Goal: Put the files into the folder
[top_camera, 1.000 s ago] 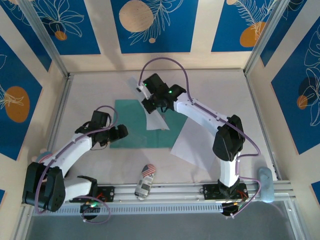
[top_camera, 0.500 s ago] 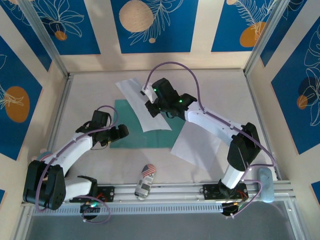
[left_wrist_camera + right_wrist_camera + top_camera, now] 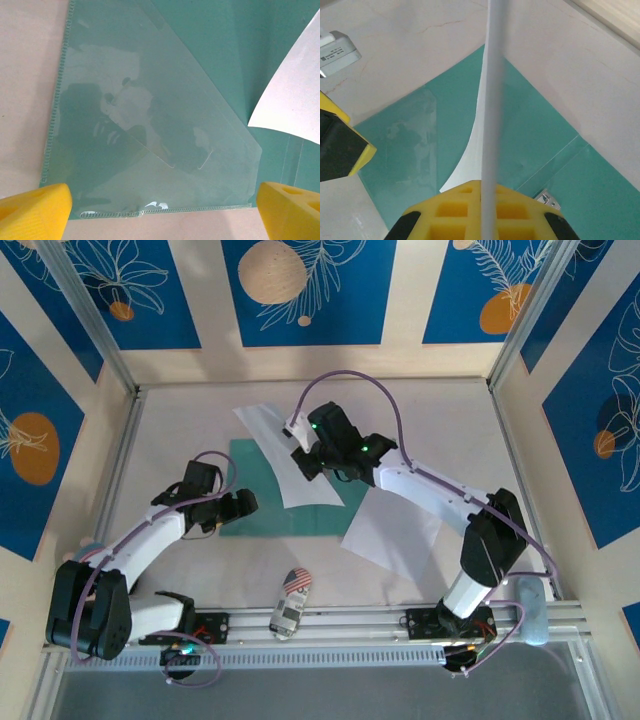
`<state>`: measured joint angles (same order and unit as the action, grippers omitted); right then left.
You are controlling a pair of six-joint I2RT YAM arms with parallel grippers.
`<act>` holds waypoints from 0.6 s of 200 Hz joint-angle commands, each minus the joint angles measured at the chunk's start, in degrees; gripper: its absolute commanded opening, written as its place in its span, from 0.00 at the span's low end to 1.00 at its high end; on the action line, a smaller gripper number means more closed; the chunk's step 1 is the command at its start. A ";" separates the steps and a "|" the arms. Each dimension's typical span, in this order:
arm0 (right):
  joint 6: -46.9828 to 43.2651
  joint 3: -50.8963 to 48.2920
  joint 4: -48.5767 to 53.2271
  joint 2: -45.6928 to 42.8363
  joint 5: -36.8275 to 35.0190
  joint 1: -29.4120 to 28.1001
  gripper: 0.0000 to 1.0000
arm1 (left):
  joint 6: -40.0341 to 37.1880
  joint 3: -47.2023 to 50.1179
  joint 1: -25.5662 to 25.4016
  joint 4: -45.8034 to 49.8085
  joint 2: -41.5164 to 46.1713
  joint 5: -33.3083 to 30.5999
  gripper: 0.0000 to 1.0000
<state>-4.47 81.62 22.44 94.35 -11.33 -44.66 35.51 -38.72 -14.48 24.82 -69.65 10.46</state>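
1. My right gripper (image 3: 487, 200) has its jaws clamped on one edge of a thin blank white paper sheet (image 3: 486, 75). In the right wrist view the sheet stands edge-on, a pale strip rising from between the yellow pads.
2. I judge it is held lifted like this so that its far end can drape onto the flat teal-green card folder (image 3: 535, 135) below before I let go.
3. My left gripper (image 3: 238, 504) has its jaws spread wide and holds nothing. It hovers at the folder's near left edge. It does not touch the folder.
4. The left wrist view shows a clear plastic pocket (image 3: 165, 115) cut on a slant across the folder's inner leaf, with a corner of the held sheet just beside it. The overhead view does not resolve that pocket.
5. The overhead view shows the folder lying open on the pale worktop (image 3: 180, 440), with the held sheet slanting across its far part.
6. A second white sheet (image 3: 385, 530) lies flat to the right, at the folder's right edge, not yet filed.
7. A small toy car (image 3: 290, 605) rests near the arm bases, well apart from the paper.
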 commanded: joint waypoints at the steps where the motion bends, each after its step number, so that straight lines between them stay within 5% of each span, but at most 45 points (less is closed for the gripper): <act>1: -0.23 -1.11 -0.42 -3.26 2.75 0.04 0.00 | -0.81 -1.58 0.27 1.52 -0.70 0.97 0.95; 120: 3.08 -9.10 -3.51 -8.38 9.72 4.04 0.00 | -1.23 -1.31 0.24 2.44 -0.40 0.53 0.96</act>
<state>-2.68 73.84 20.45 87.85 -4.05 -41.34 35.46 -39.11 -14.48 26.00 -70.26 10.46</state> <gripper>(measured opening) 0.062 0.956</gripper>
